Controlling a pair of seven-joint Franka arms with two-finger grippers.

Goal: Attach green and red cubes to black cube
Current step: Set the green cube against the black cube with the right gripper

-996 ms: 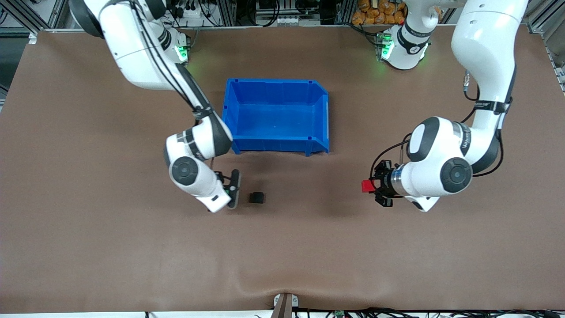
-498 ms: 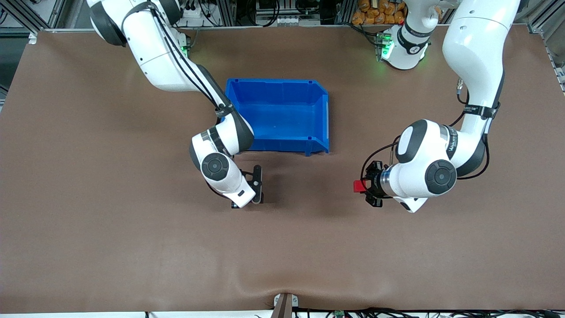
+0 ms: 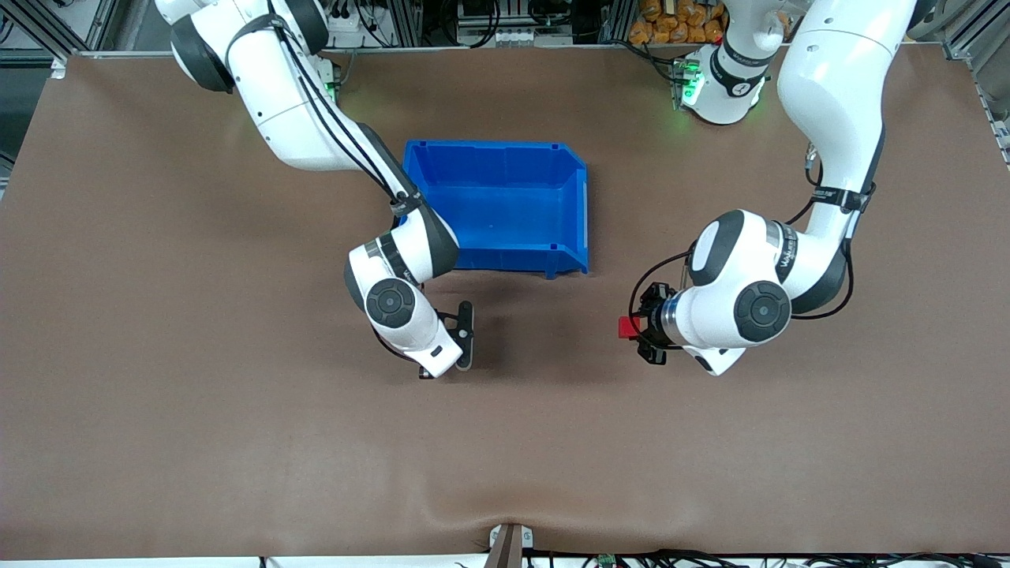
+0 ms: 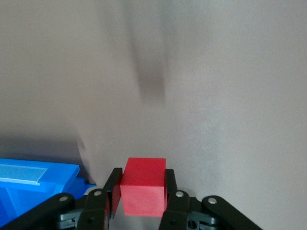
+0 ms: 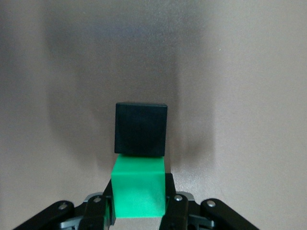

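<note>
On the brown counter (image 3: 197, 410), just nearer the front camera than the blue bin (image 3: 495, 207), your right tool (image 5: 139, 203) is clamped on the green cube (image 5: 138, 188) and has its leading face against the black cube (image 5: 141, 128). From the front view neither cube shows; the right tool's fingers (image 3: 466, 334) and wrist cover them. In the right wrist view the two cubes touch, with the black one's face slightly offset from the green one's.

Your left tool (image 3: 641, 331) grips the red cube (image 4: 143, 186) and hangs over the counter toward the left arm's end, well apart from the other two cubes.

To finish this step well, I'd judge you should square the green face to the black one before pressing, so the edges line up rather than meeting at a skew. Press gently: the black cube sits loose on the counter and will likely slide if pushed hard from one side alone. Bringing the red cube in against the black cube's free face would brace it, letting both attach under balanced pressure. Keep the two tools level with each other as they close in.
</note>
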